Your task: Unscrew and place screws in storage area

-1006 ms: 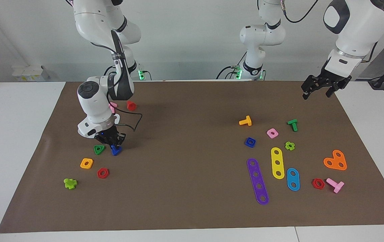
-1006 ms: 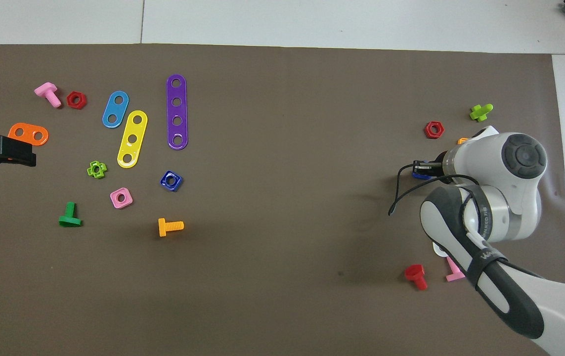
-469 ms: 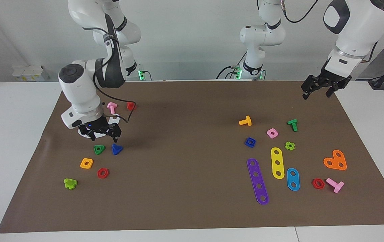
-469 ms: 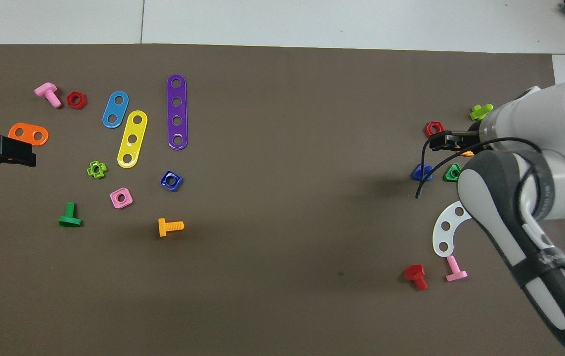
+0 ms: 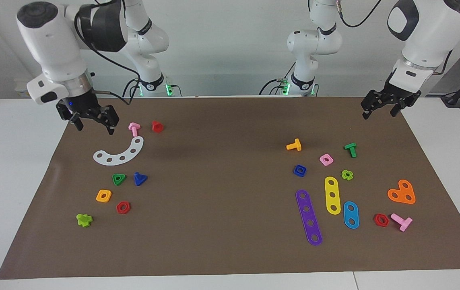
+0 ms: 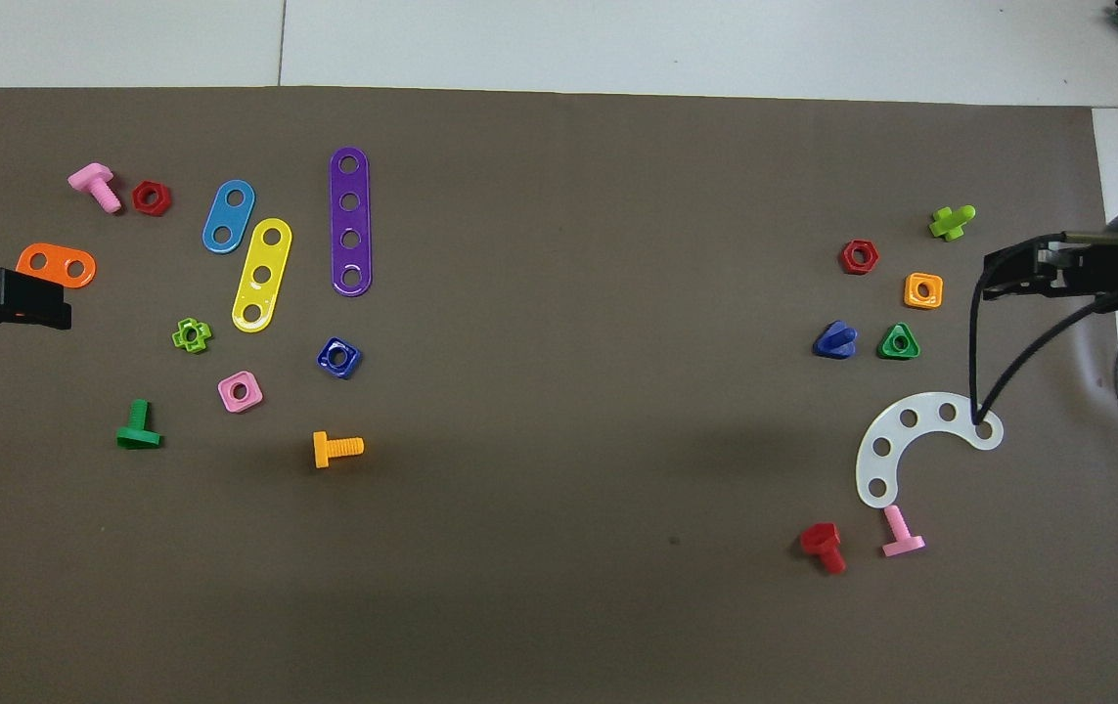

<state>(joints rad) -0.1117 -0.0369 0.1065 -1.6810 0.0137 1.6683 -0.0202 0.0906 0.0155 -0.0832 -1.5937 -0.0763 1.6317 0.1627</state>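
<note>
1. Confusion of parts is the first risk at the right arm's end of the worktop point(image 5: 20, 193). The dark-blue bolt point(image 5: 139, 179) lies loose on the brown mat point(image 5: 230, 257), just beside the green triangular nut point(image 5: 118, 179) and near the white curved strip point(image 5: 119, 152). A sloppy descent here could nudge or pinch the wrong piece.
2. Rolling is a lesser worry. The bolt rests on its side with its triangular head down, so a brush from a finger would probably spin it away from its neighbours.
3. Toward the left arm's end, the matching dark-blue square nut point(image 5: 300, 170) sits apart from the bolt, among the orange bolt point(image 5: 294, 145), the pink nut point(image 5: 326, 159) and the purple strip point(image 5: 308, 217). I judge it not yet stored. With the parts crowded this closely, a grasp there could catch a neighbour.
4. Right tool point(image 5: 95, 128): raised over the mat's edge at its own end of the worktop, wrist tilted, fingers spread and holding nothing.
5. Left tool point(image 5: 378, 115): waiting in the air over the mat's corner at its own end, pointing straight down, fingers apart and empty.
</note>
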